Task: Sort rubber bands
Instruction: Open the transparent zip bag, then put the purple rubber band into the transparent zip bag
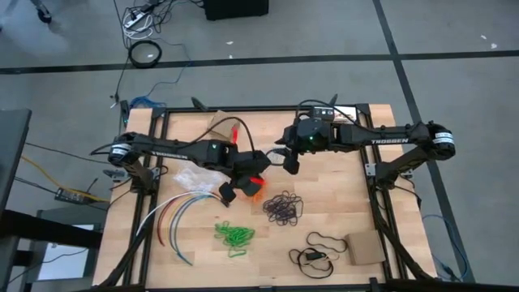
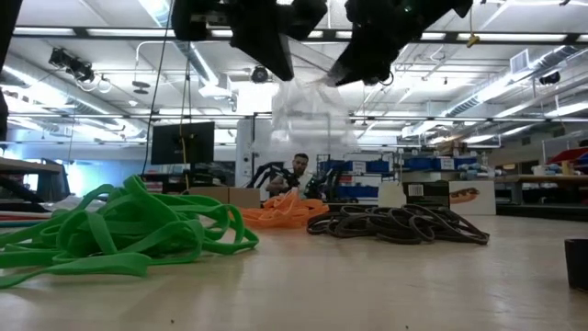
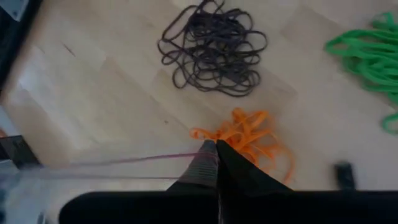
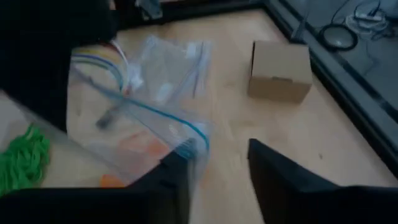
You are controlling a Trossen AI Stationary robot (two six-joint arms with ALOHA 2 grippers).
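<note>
Tangled green rubber bands (image 2: pixel 119 230) beside crinkly clear bag (image 4: pixel 149 112)

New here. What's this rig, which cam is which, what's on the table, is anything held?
Two dark robot arms work at a wooden table, each ending in a two-finger gripper. One picture looks straight down from above, one looks level across the tabletop, and two come from cameras on the wrists.

On the table lie three heaps of rubber bands: orange heap, green heap, dark heap. Also there: a clear bag, a cardboard box, coloured cables and a black cord.

The left gripper is shut, its tips over the orange heap; it seems to pinch the bag's edge, though I cannot be sure. The right gripper is open, with the bag's blue-striped edge at one finger. In the level view the bag hangs between the two arms.
</note>
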